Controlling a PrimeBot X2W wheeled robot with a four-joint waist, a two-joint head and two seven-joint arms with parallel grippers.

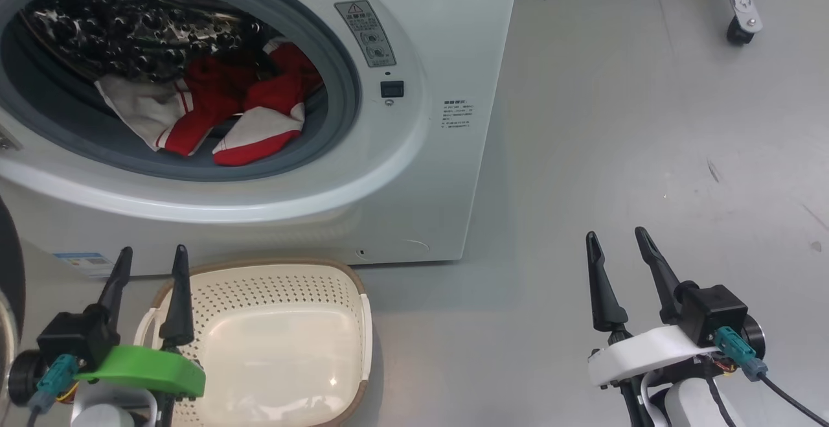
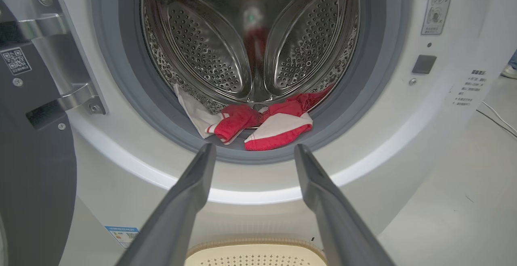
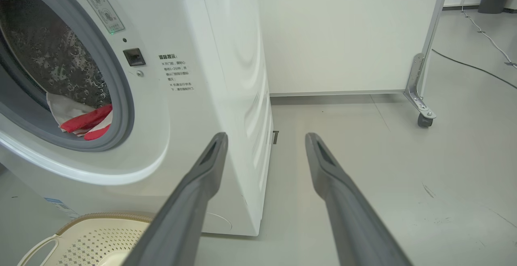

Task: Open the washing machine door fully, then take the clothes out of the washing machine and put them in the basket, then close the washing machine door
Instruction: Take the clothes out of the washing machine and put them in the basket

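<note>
The white washing machine (image 1: pixel 447 155) stands with its door (image 2: pixel 32 169) swung open to the left; only the door's dark inner side and metal hinge (image 2: pixel 64 52) show. Red and white clothes (image 1: pixel 227 106) lie at the front of the steel drum, against the grey seal (image 2: pixel 121 96); in the wrist views the clothes (image 2: pixel 262 126) (image 3: pixel 85 120) show too. The cream basket (image 1: pixel 285 343) sits empty on the floor below the opening. My left gripper (image 1: pixel 152 255) hovers open over the basket's left side, pointing at the drum (image 2: pixel 252 149). My right gripper (image 1: pixel 615 236) hangs open over bare floor, right of the machine.
Grey floor (image 1: pixel 647 155) spreads to the right of the machine. A wheeled white partition with a caster (image 3: pixel 424 118) stands behind, its caster (image 1: pixel 738 28) at the head view's top right. A cable (image 3: pixel 476 68) runs across the far floor.
</note>
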